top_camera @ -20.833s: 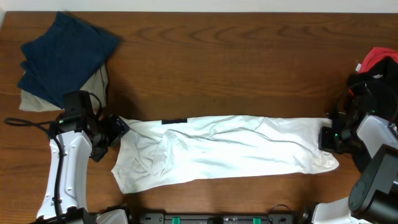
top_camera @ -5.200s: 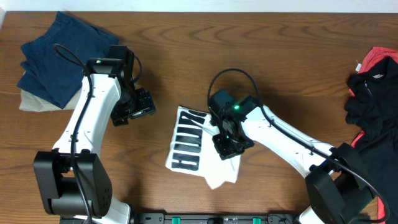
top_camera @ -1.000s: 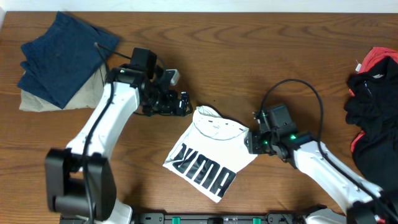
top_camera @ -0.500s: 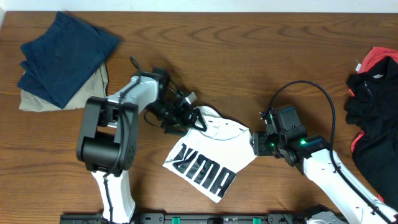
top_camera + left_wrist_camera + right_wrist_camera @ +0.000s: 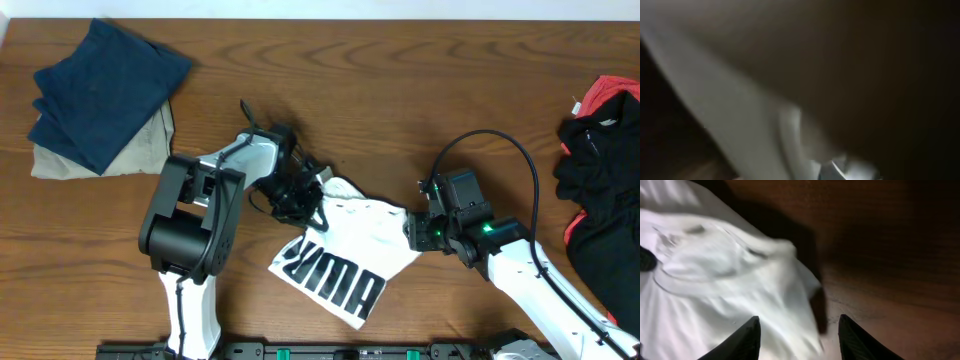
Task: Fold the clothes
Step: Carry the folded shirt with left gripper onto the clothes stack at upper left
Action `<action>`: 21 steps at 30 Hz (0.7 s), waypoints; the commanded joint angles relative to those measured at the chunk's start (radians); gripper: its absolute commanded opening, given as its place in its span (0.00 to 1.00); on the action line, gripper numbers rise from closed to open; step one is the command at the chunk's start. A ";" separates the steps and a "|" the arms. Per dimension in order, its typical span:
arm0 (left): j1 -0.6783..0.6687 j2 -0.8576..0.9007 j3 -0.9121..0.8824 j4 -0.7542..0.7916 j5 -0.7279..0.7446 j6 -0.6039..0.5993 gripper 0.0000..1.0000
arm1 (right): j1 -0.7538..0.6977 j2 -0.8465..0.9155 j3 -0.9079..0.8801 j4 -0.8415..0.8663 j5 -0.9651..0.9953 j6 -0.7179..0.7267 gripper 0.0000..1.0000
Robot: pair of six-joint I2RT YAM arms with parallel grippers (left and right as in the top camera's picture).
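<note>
Shirt [image 5: 350, 235] is lying folded in the overhead view, right between the two claws. The left claw [image 5: 312, 200] is pressing in at the white cloth's top-left corner with its jaws sitting closed. Whether any fabric is pinched in there, I cannot tell from up here. The right claw [image 5: 412, 232] is resting against the opposite edge. The black lettering [image 5: 330, 280] is facing up on the part nearer the robot than either claw. Well out beyond the left claw, toward the far left corner of the table [image 5: 420, 90], a navy garment [image 5: 105, 90] is lying on a beige garment [image 5: 155, 135]. Far off on the right claw's outer side, a heap of black and red clothes [image 5: 600, 160] is sitting at the table edge.

Left wrist view now: it is blurring badly, dark, with a pale band of the shirt [image 5: 740, 115] running right up against the camera. The fingers are not showing clearly.

Right wrist view: the right claw [image 5: 797, 317] is standing roughly halfway open, fingers [image 5: 747, 340] apart, gripping nothing. The rumpled shirt [image 5: 730, 265] is lying ahead of and between them. Its edge is ending just inside the right-hand finger, with bare table [image 5: 890, 280] beyond.
</note>
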 commanded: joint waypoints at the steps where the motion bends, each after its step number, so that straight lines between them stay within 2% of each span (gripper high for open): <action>1: 0.051 0.000 0.072 0.007 -0.208 -0.082 0.06 | -0.013 -0.008 0.016 0.000 0.017 -0.016 0.48; 8: 0.183 -0.084 0.238 0.007 -0.375 -0.186 0.06 | -0.013 -0.008 0.016 -0.027 0.047 -0.020 0.49; 12: 0.264 -0.143 0.313 0.042 -0.476 -0.190 0.06 | -0.013 -0.008 0.016 -0.049 0.054 -0.034 0.49; 19: 0.410 -0.198 0.394 0.239 -0.766 -0.189 0.07 | -0.013 -0.008 0.016 -0.050 0.054 -0.034 0.48; 21: 0.459 -0.199 0.409 0.297 -0.806 -0.190 0.07 | -0.013 -0.008 0.016 -0.050 0.054 -0.034 0.48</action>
